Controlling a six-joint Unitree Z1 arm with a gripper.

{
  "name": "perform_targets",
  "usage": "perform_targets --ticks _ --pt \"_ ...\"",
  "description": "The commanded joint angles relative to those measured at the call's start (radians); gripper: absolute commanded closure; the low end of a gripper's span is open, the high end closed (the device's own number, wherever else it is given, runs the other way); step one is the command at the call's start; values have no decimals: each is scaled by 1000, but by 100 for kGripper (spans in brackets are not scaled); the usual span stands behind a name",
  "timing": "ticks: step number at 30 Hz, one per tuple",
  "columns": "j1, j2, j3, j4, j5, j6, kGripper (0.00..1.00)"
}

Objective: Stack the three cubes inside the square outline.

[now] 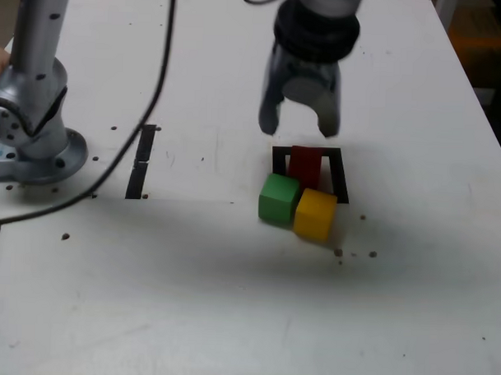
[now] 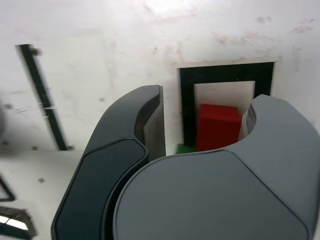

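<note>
The red cube [image 1: 305, 165] [image 2: 217, 126] sits inside the square outline [image 1: 342, 178] [image 2: 187, 100], on its white centre. The green cube [image 1: 279, 198] and the yellow cube [image 1: 315, 213] rest side by side on the table, touching each other and covering the outline's near side, just in front of the red cube. Only a green sliver [image 2: 184, 148] shows in the wrist view; yellow is hidden there. My gripper [image 1: 299, 127] [image 2: 207, 97] hangs above the far side of the outline, over the red cube, open, with nothing between its fingers.
The arm's silver base [image 1: 34, 139] stands at the exterior view's left, and a black cable [image 1: 160, 69] runs from it across the table. A thin black strip [image 1: 140, 163] [image 2: 42, 100] lies between base and outline. The table's edge [image 1: 484, 105] runs along the exterior view's right.
</note>
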Motion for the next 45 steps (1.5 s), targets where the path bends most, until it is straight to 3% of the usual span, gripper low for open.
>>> perform_targets --ticks 1,7,16,23,33,45 --pt "2 -35 6 19 3 -4 35" --pt "-40 -153 86 94 -14 -23 35" --pt "-211 -151 6 103 -65 -64 35" --pt "-293 -87 -105 101 -80 -81 35" --pt "-298 40 -210 95 -94 -67 34" --pt "-294 127 -255 80 -117 -51 33"
